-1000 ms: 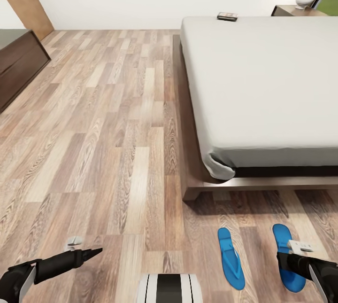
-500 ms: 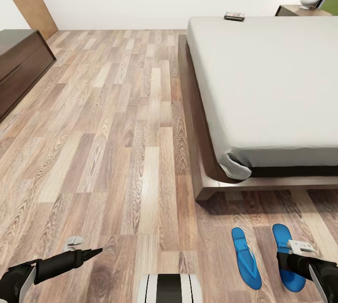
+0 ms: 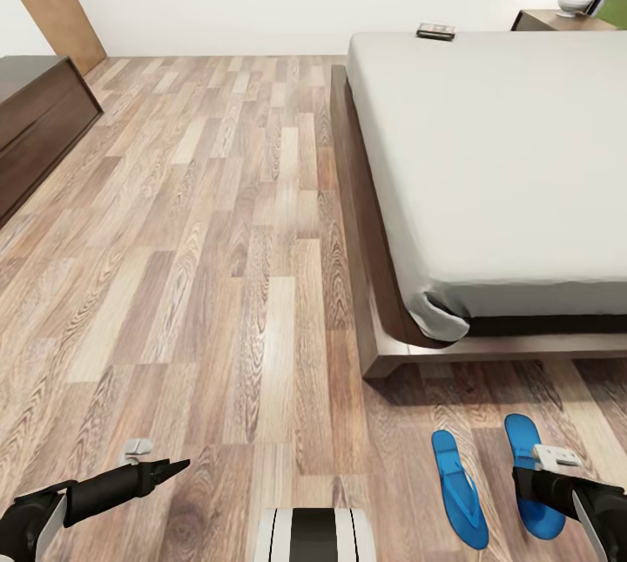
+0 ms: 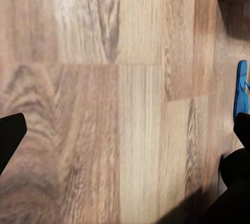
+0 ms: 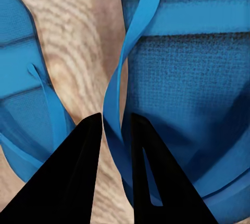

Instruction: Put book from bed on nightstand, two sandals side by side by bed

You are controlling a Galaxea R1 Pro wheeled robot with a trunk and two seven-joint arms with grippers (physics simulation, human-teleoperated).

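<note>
Left arm (image 3: 83, 492), lower left of the head view: matte black tapering forearm ending in a slim pointed tip, with a white-edged panel at the frame corner and a small light-grey bracket above it.

Right arm (image 3: 570, 492), lower right: matte black casing, white edge strip, small white block with dark marks on top.

Trunk (image 3: 313, 534), bottom centre: white rounded housing with black vertical stripes.

Right fingers (image 5: 73, 177), right wrist view: two flat black wedges, the right-hand one with a long narrow slot through it.

Left fingers (image 4: 10, 135), left wrist view: black, blunt-ended.

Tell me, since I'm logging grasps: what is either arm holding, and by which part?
The right gripper pinches a sandal by its thong strap. The left gripper holds nothing.
</note>
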